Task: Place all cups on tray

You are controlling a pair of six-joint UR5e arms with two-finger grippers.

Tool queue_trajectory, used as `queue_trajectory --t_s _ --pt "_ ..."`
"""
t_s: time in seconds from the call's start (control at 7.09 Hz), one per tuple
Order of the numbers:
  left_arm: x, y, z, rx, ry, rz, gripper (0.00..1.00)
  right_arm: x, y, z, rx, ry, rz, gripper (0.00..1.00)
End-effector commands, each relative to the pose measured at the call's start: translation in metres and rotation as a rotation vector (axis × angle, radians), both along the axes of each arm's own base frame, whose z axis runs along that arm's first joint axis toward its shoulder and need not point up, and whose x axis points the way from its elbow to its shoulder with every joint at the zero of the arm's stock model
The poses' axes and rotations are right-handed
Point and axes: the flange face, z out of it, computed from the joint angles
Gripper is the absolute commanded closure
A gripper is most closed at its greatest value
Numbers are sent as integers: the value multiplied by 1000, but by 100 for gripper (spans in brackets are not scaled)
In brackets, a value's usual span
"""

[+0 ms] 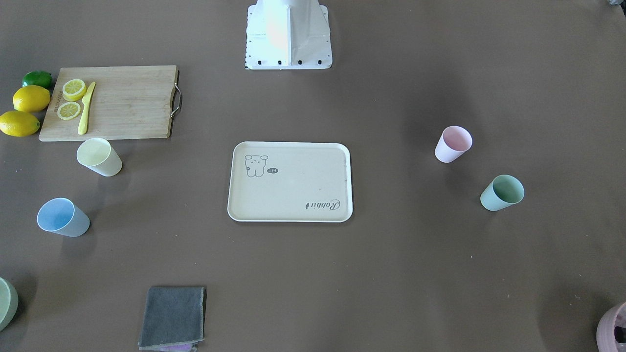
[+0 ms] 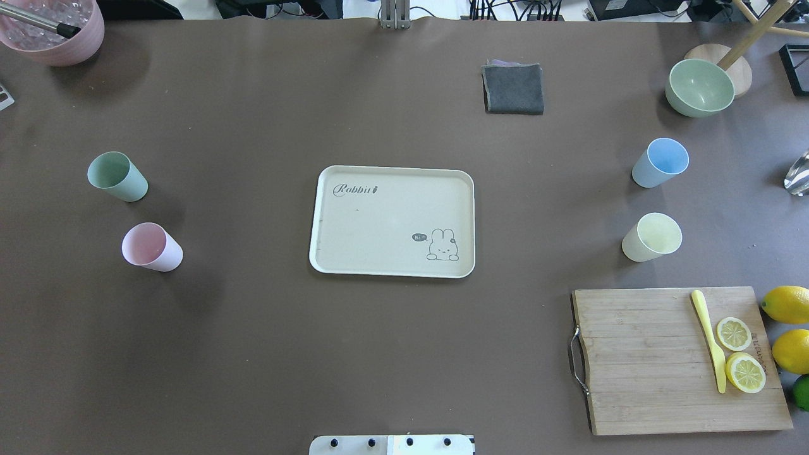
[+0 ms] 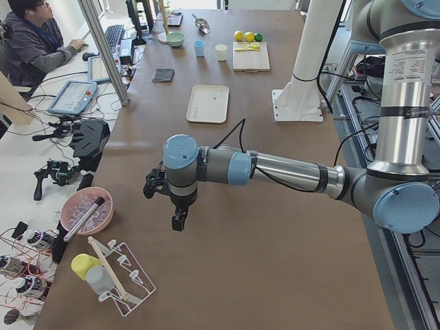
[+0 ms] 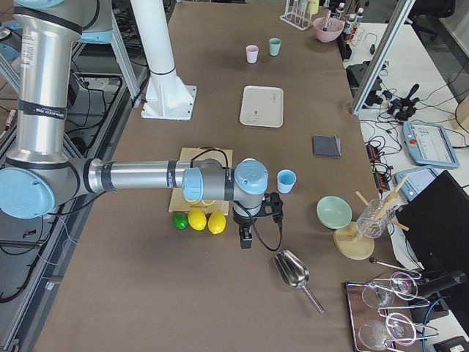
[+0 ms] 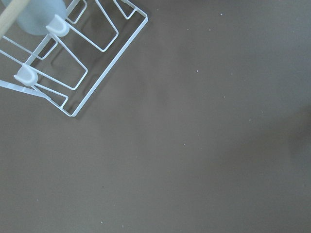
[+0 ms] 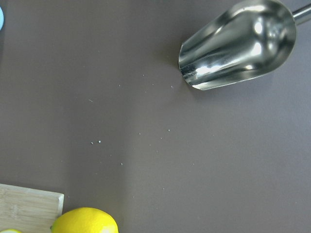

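The cream tray [image 2: 392, 221] lies empty at the table's middle and also shows in the front view [image 1: 290, 182]. A green cup [image 2: 117, 176] and a pink cup [image 2: 152, 247] stand to its left. A blue cup [image 2: 660, 162] and a pale yellow cup [image 2: 651, 237] stand to its right. All stand upright on the table, apart from the tray. My left gripper [image 3: 178, 218] hangs over the table's far left end, beyond the cups. My right gripper [image 4: 245, 238] hangs past the lemons at the right end. I cannot tell whether either is open.
A wooden cutting board [image 2: 679, 360] with lemon slices and a yellow knife lies front right, whole lemons beside it. A grey cloth [image 2: 513, 88], a green bowl [image 2: 699, 87] and a pink bowl [image 2: 54, 25] sit at the back. A metal scoop [image 6: 238, 43] and a wire rack [image 5: 73, 53] lie below the wrists.
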Motion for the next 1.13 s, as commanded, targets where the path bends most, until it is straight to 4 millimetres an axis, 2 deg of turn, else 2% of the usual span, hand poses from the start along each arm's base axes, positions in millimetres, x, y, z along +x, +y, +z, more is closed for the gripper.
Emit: queue_trajectory --t_s 0.0,0.14,0.28,0.42,0.56,0.71,0.85,0.99 --pt "-1 -10 -26 48 -2 -5 2 -1 -11 -27 93 -7 4 0" --pt "-1 -11 -32 70 -2 -4 2 1 -13 -30 204 -15 11 0" --pt "-2 -37 -47 195 -14 -9 2 4 -17 -41 204 -25 82 0" --pt "-3 -47 -48 198 7 -50 2 4 -20 -58 211 -32 113 0" --pt "-1 -46 -57 215 41 -42 2 2 -40 -77 244 -40 116 0" --pt "5 -45 -60 215 131 -15 2 0 -49 -97 282 -56 113 0" --pt "7 -47 -66 281 141 -11 2 0 -51 -102 295 -65 110 0" --pt "8 -51 -60 266 152 -38 2 -3 -51 -104 294 -95 97 0"
